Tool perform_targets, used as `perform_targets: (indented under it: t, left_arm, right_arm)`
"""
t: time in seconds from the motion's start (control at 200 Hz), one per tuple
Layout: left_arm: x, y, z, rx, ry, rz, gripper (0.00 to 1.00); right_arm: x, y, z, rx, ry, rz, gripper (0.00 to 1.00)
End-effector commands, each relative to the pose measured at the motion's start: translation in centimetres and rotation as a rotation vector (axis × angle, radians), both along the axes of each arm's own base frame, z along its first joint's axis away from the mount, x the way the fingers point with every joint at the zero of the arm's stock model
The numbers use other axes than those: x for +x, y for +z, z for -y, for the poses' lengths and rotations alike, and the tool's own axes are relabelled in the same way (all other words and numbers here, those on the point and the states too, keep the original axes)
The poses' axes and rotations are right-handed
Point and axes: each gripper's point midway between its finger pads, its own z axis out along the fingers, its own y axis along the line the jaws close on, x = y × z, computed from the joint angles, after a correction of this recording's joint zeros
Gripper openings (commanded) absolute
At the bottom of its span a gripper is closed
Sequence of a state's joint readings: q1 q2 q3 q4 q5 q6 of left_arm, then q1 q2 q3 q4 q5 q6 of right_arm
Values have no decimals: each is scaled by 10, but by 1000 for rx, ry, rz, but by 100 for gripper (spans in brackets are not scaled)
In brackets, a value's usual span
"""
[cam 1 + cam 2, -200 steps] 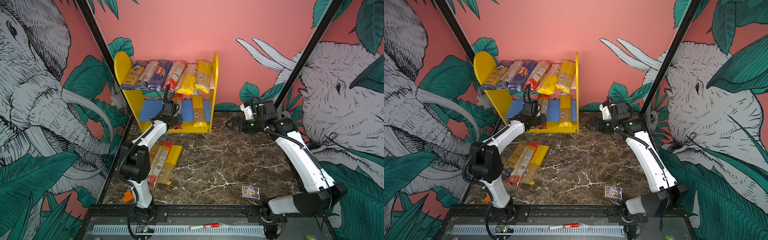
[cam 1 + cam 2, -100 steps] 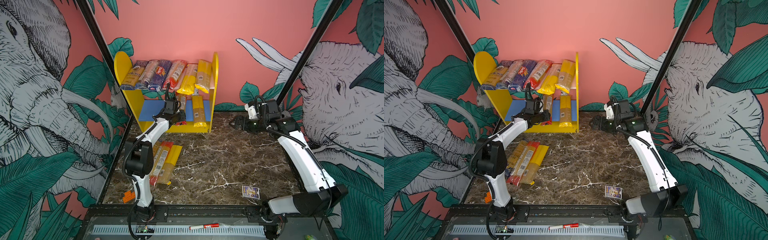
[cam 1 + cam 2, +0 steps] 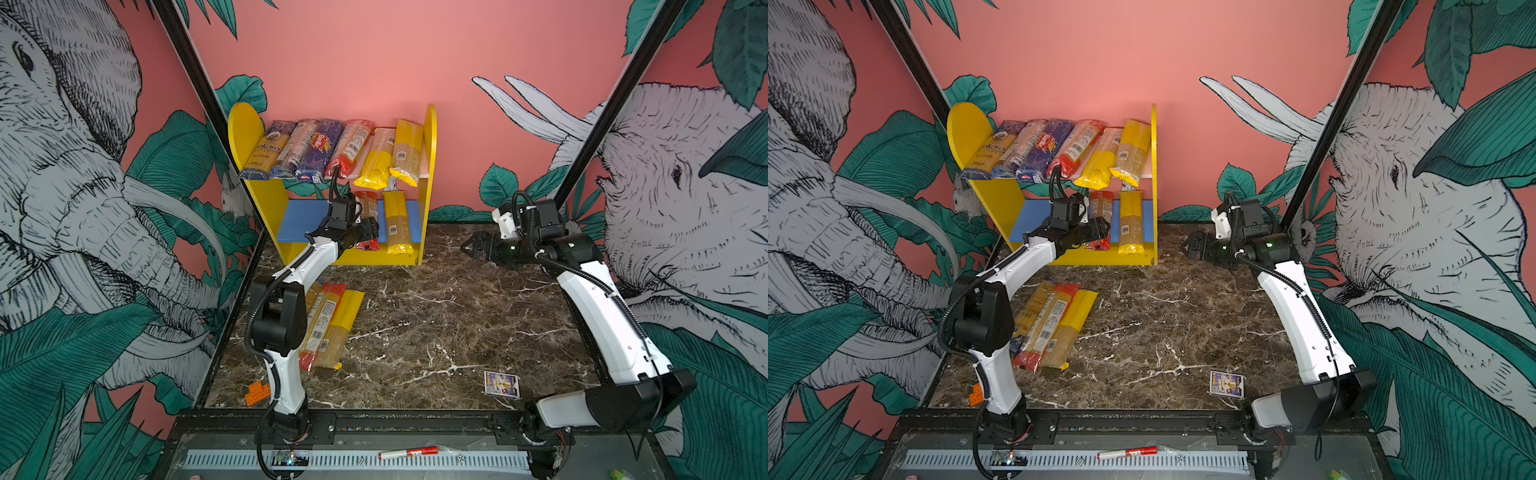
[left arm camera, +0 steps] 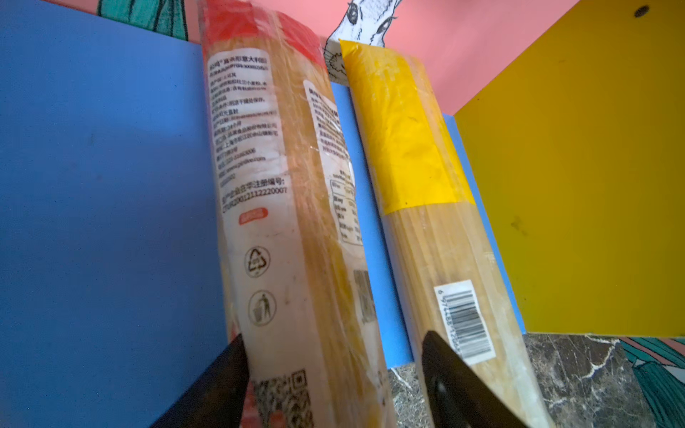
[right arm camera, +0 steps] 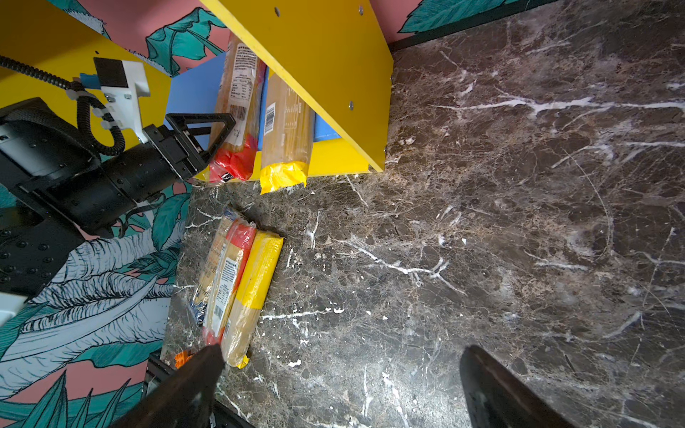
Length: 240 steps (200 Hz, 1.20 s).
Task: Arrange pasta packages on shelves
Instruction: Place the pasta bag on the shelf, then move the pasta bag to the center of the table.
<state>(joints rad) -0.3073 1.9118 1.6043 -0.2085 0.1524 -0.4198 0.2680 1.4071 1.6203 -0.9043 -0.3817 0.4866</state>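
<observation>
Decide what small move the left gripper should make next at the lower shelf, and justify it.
Probably draw the left gripper straight back: its jaws stand apart around the red-ended packet, which already rests on the blue board beside the yellow packet.

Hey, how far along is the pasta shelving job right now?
Done: six packets lie on the shelf unit's upper board, and a yellow packet lies on the blue lower board. In hand: the left tool, open, straddles a red-ended packet on that same board. Left: three packets on the marble table. The right tool hangs open, empty.
</observation>
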Motion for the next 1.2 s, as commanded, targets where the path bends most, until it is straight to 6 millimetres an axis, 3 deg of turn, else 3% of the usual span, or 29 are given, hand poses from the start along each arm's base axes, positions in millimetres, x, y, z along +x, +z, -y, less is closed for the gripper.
perform_targets:
  t: [0.0, 0.315, 0.52, 0.665, 0.87, 1.01, 1.07, 1.195]
  left_arm:
    - [-19, 33, -1, 1, -30, 65, 78]
    - [-53, 35, -18, 28, -6, 77, 83]
    - [-93, 31, -40, 74, 26, 57, 84]
    - [-139, 16, -66, 97, 92, 16, 85]
    - [-228, -38, -112, 170, 228, -159, 85]
    - [-283, -58, -140, 206, 345, -231, 85]
    - [-302, -68, -153, 220, 409, -284, 85]
    - [-328, -89, -161, 214, 455, -384, 85]
  right_arm:
    - [-9, 8, 0, 21, 16, 19, 99]
    - [-18, 3, -5, 56, 40, 6, 99]
    - [-26, 5, -6, 72, 46, 9, 99]
    - [-36, 8, -16, 85, 82, 10, 99]
    - [-51, 5, -37, 88, 159, -6, 99]
    - [-59, 4, -48, 89, 207, -16, 99]
    - [-62, 4, -52, 93, 222, -20, 99]
    - [-70, 5, -58, 104, 252, -27, 99]
